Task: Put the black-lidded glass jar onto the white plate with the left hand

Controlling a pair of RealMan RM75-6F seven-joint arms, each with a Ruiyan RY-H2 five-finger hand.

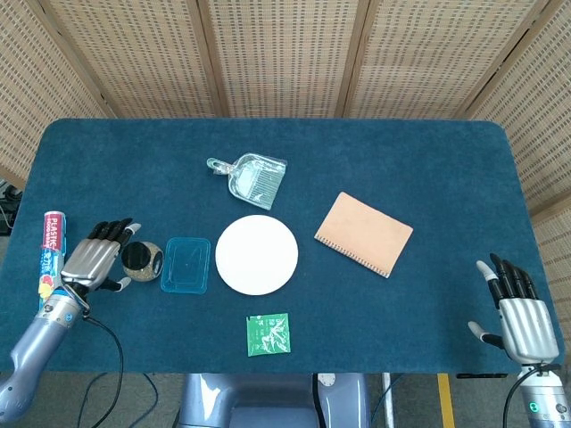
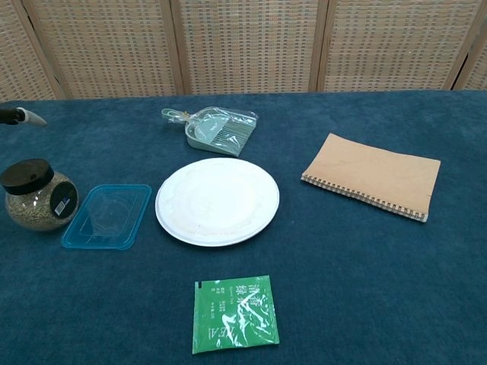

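Note:
The black-lidded glass jar (image 1: 142, 260) (image 2: 39, 195), filled with grainy stuff, stands upright on the blue cloth left of the white plate (image 1: 257, 254) (image 2: 218, 201). My left hand (image 1: 95, 261) hovers just left of the jar with fingers spread and holds nothing. In the chest view only a fingertip (image 2: 21, 115) of it shows at the left edge, above the jar. My right hand (image 1: 516, 316) rests open near the table's front right corner, far from the plate.
A blue plastic lid (image 1: 186, 265) lies between jar and plate. A clear dustpan (image 1: 250, 175) sits behind the plate, a tan notebook (image 1: 364, 234) to its right, a green sachet (image 1: 268, 334) in front. A red-capped tube (image 1: 53, 246) lies at the left edge.

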